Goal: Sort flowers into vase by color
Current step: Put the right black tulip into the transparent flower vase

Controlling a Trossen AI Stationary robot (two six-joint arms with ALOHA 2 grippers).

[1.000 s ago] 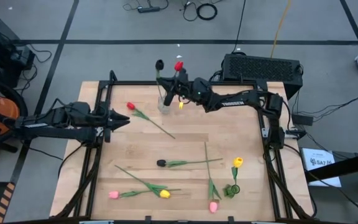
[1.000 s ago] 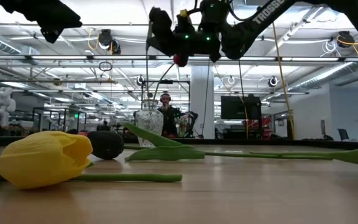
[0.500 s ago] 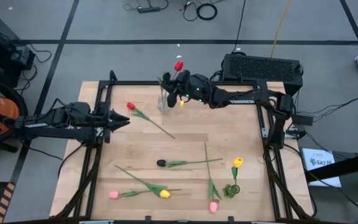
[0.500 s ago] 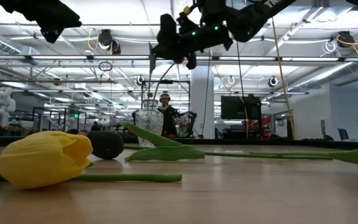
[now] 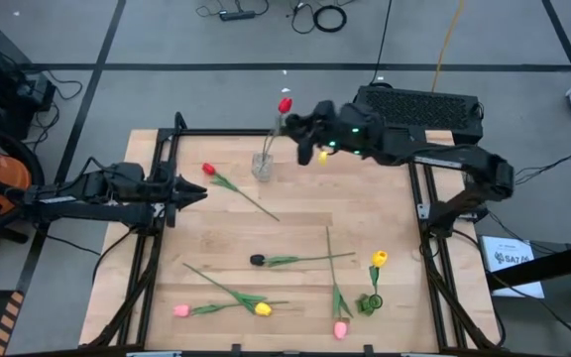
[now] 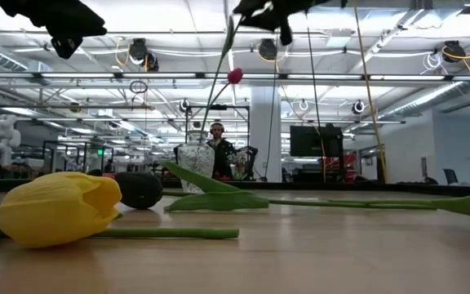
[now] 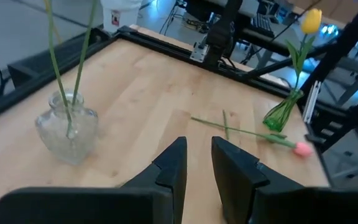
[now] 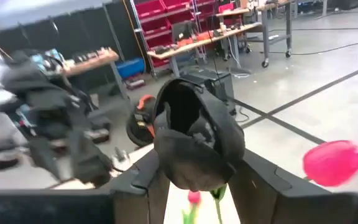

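A clear glass vase [image 5: 263, 166] stands at the far middle of the table, with two green stems in it [image 7: 67, 93]. A red tulip [image 5: 285, 104] rises from it. My right gripper [image 5: 295, 121] is high above the vase, a little to its right, closing on a dark maroon-black tulip [image 8: 194, 140]. In the low view that tulip's stem [image 6: 219, 73] runs from the gripper [image 6: 259, 10] down to the vase [image 6: 194, 162]. My left gripper [image 5: 202, 193] hangs part open and empty over the table's left side. My right gripper has the dark tulip's head [image 8: 191, 174] between its two fingers [image 8: 257, 180]. The head sits at the fingertips. The stem [image 8: 216, 198] hangs below the fingers, and its lower end stands in the vase. The gripper hides the head from above.
On the table lie a red tulip [image 5: 208, 169], a dark tulip [image 5: 257, 260], two pink tulips [image 5: 180, 310] [image 5: 340, 329] and a yellow tulip [image 5: 263, 309]. Another yellow tulip [image 5: 378, 259] stands in a small green vase [image 5: 372, 302] at the near right. A black box [image 5: 419, 107] sits beyond the far edge.
My right gripper has risen from just beside the vase and gone toward the table's right edge. The dark tulip's head, which stood left of the red head, has gone with it and is now under the gripper. The red tulip and the vase have stayed put.
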